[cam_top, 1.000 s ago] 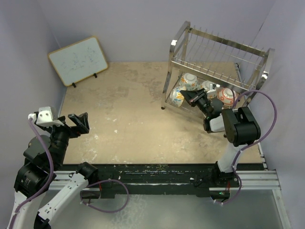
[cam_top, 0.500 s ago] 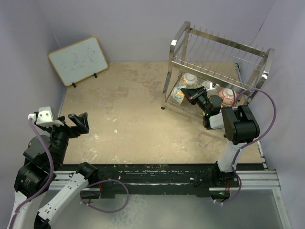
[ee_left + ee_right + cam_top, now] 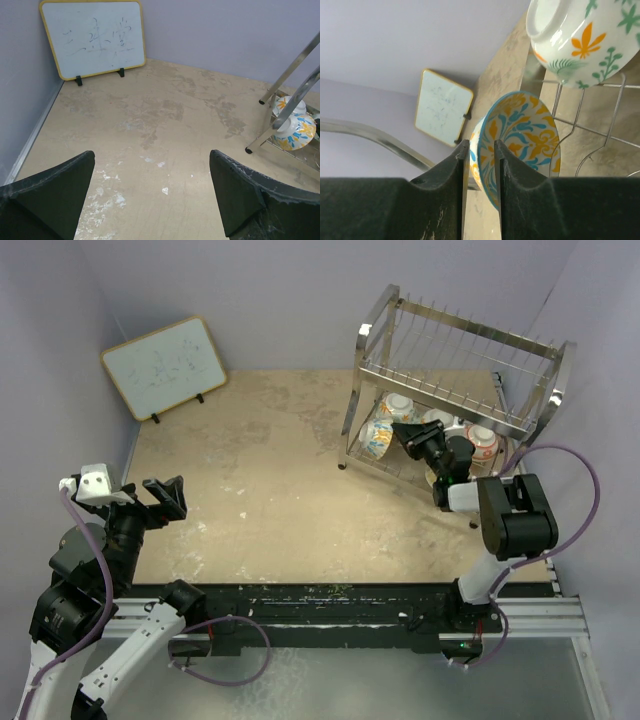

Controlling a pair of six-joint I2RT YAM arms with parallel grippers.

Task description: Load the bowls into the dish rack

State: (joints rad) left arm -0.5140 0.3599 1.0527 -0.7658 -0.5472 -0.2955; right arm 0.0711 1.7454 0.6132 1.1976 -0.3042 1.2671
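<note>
The dish rack (image 3: 455, 360) stands at the back right, with several bowls on its lower tier (image 3: 400, 405) (image 3: 438, 420) (image 3: 483, 440). My right gripper (image 3: 408, 435) reaches into that tier beside a blue-and-orange bowl (image 3: 378, 436). In the right wrist view this bowl (image 3: 525, 140) stands on edge on the rack wires (image 3: 580, 125). Its rim lies between the gripper's (image 3: 481, 150) slightly parted jaws, with a thin gap on each side. A green-and-orange bowl (image 3: 580, 35) sits above. My left gripper (image 3: 165, 495) hovers open at the left, holding nothing (image 3: 152, 200).
A wood-framed whiteboard (image 3: 165, 365) leans against the back left wall, also in the left wrist view (image 3: 92, 37). The rack's leg (image 3: 285, 110) and a bowl (image 3: 295, 132) show at that view's right edge. A chrome tube (image 3: 375, 140) crosses left of my right fingers.
My right gripper moved deeper into the lower tier, and its jaws have parted a little around the blue-and-orange bowl's rim. The left arm has stayed still.
</note>
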